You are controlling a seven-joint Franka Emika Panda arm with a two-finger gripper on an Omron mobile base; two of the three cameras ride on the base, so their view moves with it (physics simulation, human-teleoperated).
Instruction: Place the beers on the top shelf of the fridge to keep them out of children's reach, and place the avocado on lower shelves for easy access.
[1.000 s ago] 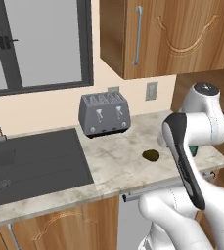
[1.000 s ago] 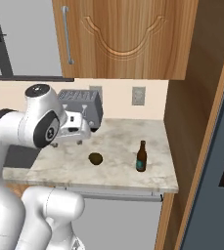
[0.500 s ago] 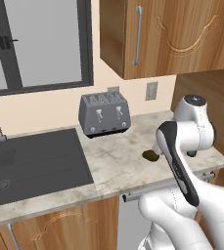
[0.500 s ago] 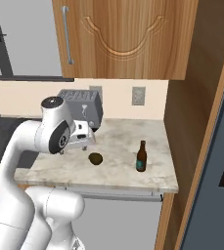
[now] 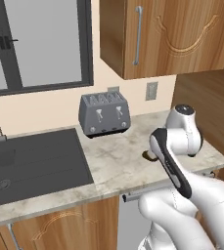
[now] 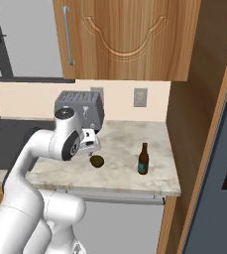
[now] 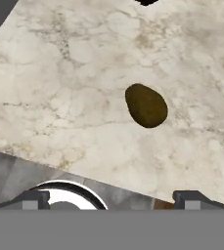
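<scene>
The avocado [image 6: 97, 160] lies on the marble counter [image 6: 120, 173], small and dark olive-brown. My gripper [image 6: 91, 149] hangs just above and to the left of it, tilted down toward it. In the hand view the avocado [image 7: 145, 105] sits right of centre, ahead of my gripper [image 7: 112, 200], whose two fingertips [image 7: 33, 199] stand wide apart with nothing between them. The arm hides most of the avocado [image 5: 146, 155] in the left base view. One beer [image 6: 143, 159], brown with a teal label, stands upright to the avocado's right. The fridge [image 6: 219, 163] fills the right edge; its top shelf and lower shelves are out of view.
A grey toaster [image 5: 104, 114] stands at the back of the counter against the wall. A dark sink [image 5: 33, 163] lies to the left. Wooden wall cabinets [image 6: 127, 39] hang above, and a tall wooden panel [image 6: 189, 124] separates the counter from the fridge.
The arm has swung forward and down over the counter, bringing the hand from near the toaster to just above the avocado. The avocado and the bottle have not moved.
</scene>
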